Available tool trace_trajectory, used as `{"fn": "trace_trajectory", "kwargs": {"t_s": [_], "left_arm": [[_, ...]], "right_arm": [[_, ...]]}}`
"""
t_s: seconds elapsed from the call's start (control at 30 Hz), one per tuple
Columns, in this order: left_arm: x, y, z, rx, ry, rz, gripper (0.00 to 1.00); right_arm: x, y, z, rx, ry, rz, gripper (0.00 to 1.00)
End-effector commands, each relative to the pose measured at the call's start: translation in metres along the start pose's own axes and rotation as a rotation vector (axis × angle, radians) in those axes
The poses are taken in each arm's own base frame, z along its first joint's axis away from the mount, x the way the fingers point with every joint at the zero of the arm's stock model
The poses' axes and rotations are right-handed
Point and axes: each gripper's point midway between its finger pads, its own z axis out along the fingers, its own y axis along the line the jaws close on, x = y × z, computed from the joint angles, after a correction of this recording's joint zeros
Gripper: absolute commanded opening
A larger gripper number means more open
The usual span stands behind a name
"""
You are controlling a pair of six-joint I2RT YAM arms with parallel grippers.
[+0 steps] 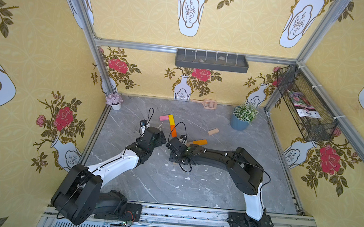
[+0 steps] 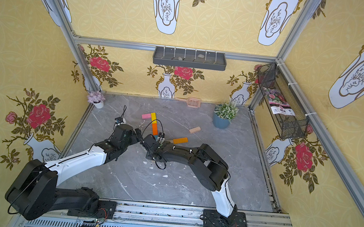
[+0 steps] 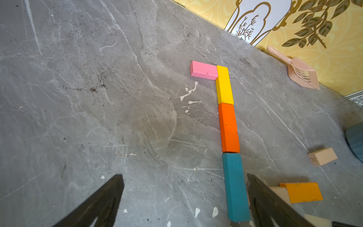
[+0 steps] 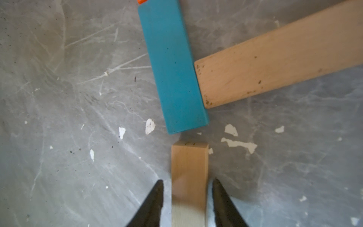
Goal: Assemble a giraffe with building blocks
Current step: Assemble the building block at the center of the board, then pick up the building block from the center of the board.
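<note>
Top views: pink bar (image 1: 164, 117) and yellow bar (image 1: 171, 119) meet as head and neck on the desk (image 1: 214, 186).
Left wrist: your left claw (image 3: 184, 175) is wide and empty beside the blue bar (image 3: 234, 186).
Right wrist: your right claw (image 4: 187, 180) loosely straddles a tan bar (image 4: 189, 161), likely a leg.

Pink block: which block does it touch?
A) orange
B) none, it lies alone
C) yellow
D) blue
C: in the left wrist view the pink block lies with one end flush against the side of the yellow block, forming a corner with no gap.
</note>
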Motion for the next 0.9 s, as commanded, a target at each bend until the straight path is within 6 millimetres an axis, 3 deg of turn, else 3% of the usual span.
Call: {"fn": "trace_trajectory", "kwargs": {"t_s": [0.0, 0.13, 0.23, 0.37, 0.5, 0.57, 0.67, 0.87], "left_arm": [[-0.002, 0.0, 0.0, 0.001, -0.007, 0.004, 0.99], [-0.002, 0.0, -0.001, 0.002, -0.008, 0.004, 0.99], [-0.002, -0.003, -0.002, 0.016, -0.004, 0.011, 0.99], [0.001, -0.018, -0.004, 0.083, -0.002, 0.06, 0.99], [0.018, -0.059, -0.004, 0.185, 0.028, 0.23, 0.99], [0.03, -0.079, -0.003, 0.209, 0.068, 0.32, 0.99], [0.048, -0.101, -0.002, 0.251, 0.121, 0.395, 0.99], [0.079, -0.13, -0.002, 0.395, 0.262, 0.404, 0.99]], "right_arm": [[0.0, -0.011, -0.008, 0.033, -0.009, -0.001, 0.68], [-0.018, -0.019, -0.031, 0.046, -0.073, 0.016, 0.85], [-0.046, -0.041, -0.051, 0.07, -0.134, 0.04, 0.86], [-0.11, -0.105, -0.067, 0.093, -0.154, 0.137, 0.86], [-0.165, -0.181, -0.073, 0.208, -0.169, 0.232, 0.85], [-0.181, -0.206, -0.07, 0.259, -0.179, 0.267, 0.84], [-0.199, -0.23, -0.055, 0.28, -0.162, 0.315, 0.83], [-0.218, -0.236, -0.021, 0.283, -0.144, 0.346, 0.82]]}}
